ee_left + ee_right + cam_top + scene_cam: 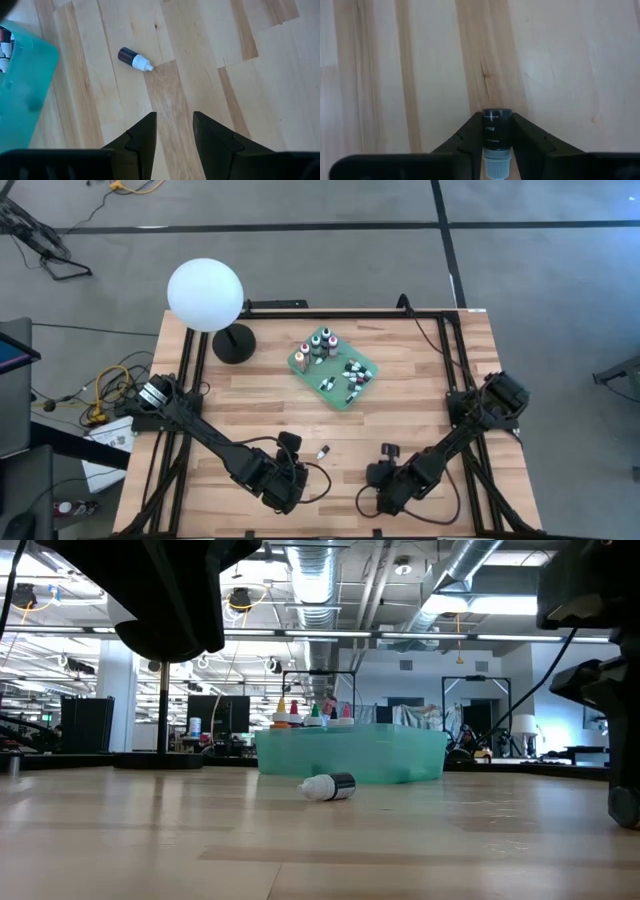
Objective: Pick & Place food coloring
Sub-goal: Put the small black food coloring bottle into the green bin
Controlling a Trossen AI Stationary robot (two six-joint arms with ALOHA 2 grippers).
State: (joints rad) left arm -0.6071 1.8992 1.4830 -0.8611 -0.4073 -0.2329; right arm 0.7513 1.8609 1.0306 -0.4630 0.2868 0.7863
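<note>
A green tray [296,362] stands at the table's far middle with several food coloring bottles [322,345] in it. One small dark bottle with a white tip [323,452] lies on its side on the wood between my two grippers, also seen in the low view [330,786] and the left wrist view [135,59]. My left gripper [291,443] hangs to its left, open and with nothing between its fingers [175,114]. My right gripper [388,450] is low near the table's front edge, shut on another dark bottle [496,131]. My right gripper pinches the dark body [496,125] of a small food coloring bottle between its two fingers [474,127], one on each side. The fingers slant down and lie along the bottle. Its dark bottom end reaches the fingertips and its white tip [496,167] points back toward the wrist. Whether it rests on the table I cannot tell.
A white globe lamp [205,295] on a black base [234,343] stands at the far left. Bare wood lies between the tray [350,755] and the front edge. Black frame rails [455,360] run along the table's sides.
</note>
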